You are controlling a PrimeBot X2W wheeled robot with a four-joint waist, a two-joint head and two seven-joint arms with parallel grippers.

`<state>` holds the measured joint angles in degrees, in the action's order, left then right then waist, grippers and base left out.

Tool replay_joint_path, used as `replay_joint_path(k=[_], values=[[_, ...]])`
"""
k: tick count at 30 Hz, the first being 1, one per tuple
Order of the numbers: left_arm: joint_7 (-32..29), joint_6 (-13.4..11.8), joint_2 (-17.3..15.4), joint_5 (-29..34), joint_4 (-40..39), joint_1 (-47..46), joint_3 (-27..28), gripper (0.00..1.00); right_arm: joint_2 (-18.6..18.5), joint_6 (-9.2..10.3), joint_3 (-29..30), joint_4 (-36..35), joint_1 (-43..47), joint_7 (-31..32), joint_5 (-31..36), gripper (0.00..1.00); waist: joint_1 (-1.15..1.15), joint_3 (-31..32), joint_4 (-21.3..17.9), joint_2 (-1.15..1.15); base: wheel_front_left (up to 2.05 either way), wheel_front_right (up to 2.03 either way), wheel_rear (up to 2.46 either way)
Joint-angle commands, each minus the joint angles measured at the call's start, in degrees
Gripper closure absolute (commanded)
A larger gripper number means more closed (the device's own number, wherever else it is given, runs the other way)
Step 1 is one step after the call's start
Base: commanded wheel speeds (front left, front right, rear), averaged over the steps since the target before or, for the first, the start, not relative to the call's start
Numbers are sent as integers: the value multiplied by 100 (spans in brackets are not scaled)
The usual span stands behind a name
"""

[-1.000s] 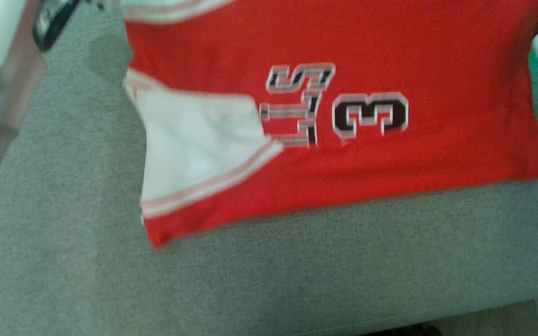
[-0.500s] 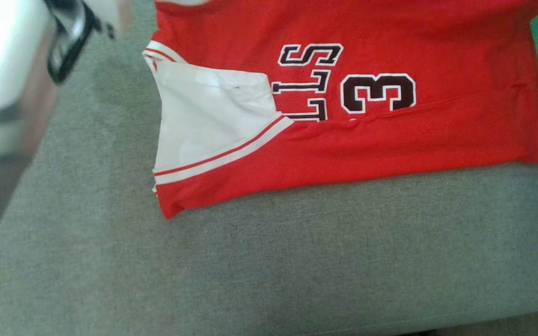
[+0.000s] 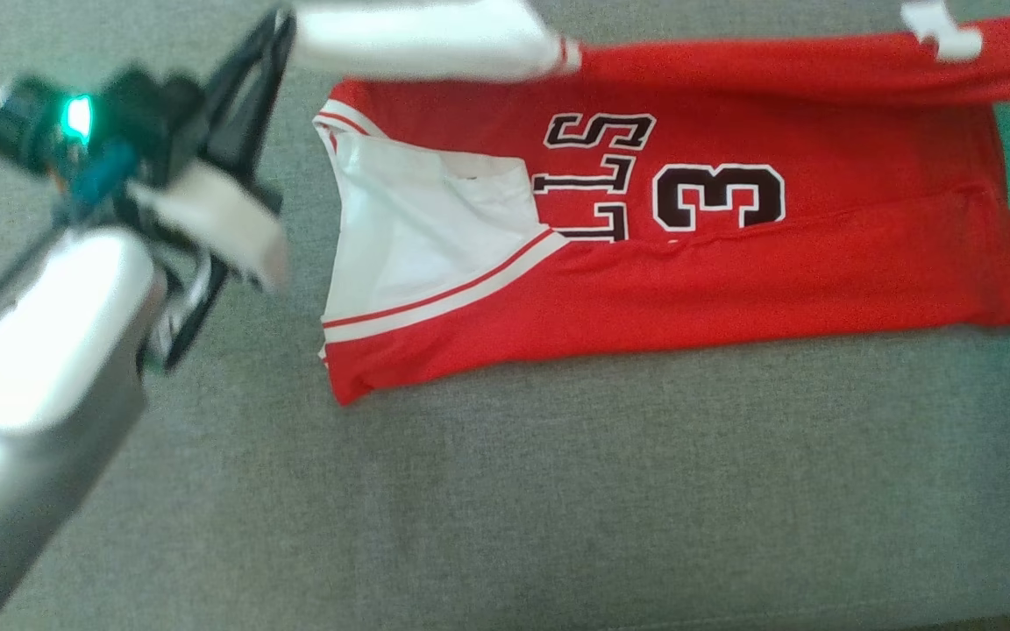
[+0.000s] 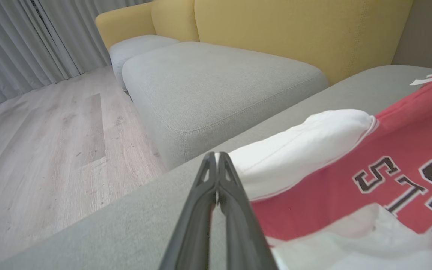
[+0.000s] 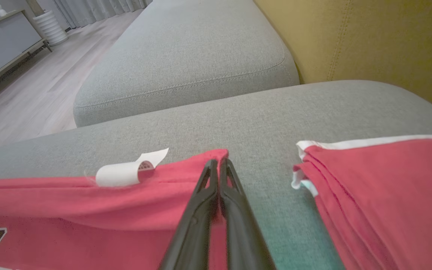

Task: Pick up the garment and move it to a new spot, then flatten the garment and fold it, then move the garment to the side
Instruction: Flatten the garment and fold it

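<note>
Since the garment (image 3: 733, 289), a red jersey with a black number, lies spread on the grey cushion (image 3: 558, 508) with its far long edge raised, you are most likely midway through a lengthwise fold. That raised edge hangs between your two tools. The left gripper (image 4: 216, 155) is closed, its tips pinched at the rim of the white shoulder roll (image 4: 306, 142). The right gripper (image 5: 219, 162) is closed on the red hem corner, just beside the curled white label (image 5: 126, 173).

Bring both ends toward you together and at the same height, so the edge stays straight and taut between them. Aim to lay it along the middle, at the inner edge of the folded-in near flap, which runs slightly slanted in the head view, and match that slant instead of squaring to the cushion.

The left bite looks thin, right at the margin of the roll, so move slowly or it may slip. The white lining (image 3: 417, 228) lies turned out at the neck end. Let the fold cover it without bunching it.

Mind the folded red pile (image 5: 381, 195) lying near the right tips but apart from them, and do not drag it. Let go only once the cloth rests flat.
</note>
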<state>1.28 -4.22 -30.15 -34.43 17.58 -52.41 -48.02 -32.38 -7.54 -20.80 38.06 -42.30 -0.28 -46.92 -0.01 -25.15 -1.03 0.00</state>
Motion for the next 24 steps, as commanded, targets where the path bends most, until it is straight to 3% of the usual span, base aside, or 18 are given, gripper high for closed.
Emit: replay_joint_path(k=[1, 9, 14, 22, 24], values=[[48, -161, -376, -46, -359, 57, 319, 100, -208, 5, -13, -194, 232, -93, -38, 100, 1, 63, 13, 0, 0, 0, 0], [61, -881, -765, -225, -1569, 1305, 346, 100, -256, 5, 94, -485, 945, -155, -123, 100, 1, 221, 74, 0, 0, 0, 0], [64, -1146, -919, -338, -2062, 1949, 270, 100, -326, 5, 291, -753, 1495, -149, -149, 100, 1, 261, 127, 0, 0, 0, 0], [102, -1276, -901, -556, -2158, 2426, 215, 100, -227, 5, 518, -975, 2040, -25, -23, 99, 1, 260, 153, 0, 0, 0, 0], [118, -1252, -861, -592, -2097, 2499, 169, 100, -160, 5, 601, -970, 2084, 0, 52, 91, 1, 250, 153, 0, 0, 0, 0]])
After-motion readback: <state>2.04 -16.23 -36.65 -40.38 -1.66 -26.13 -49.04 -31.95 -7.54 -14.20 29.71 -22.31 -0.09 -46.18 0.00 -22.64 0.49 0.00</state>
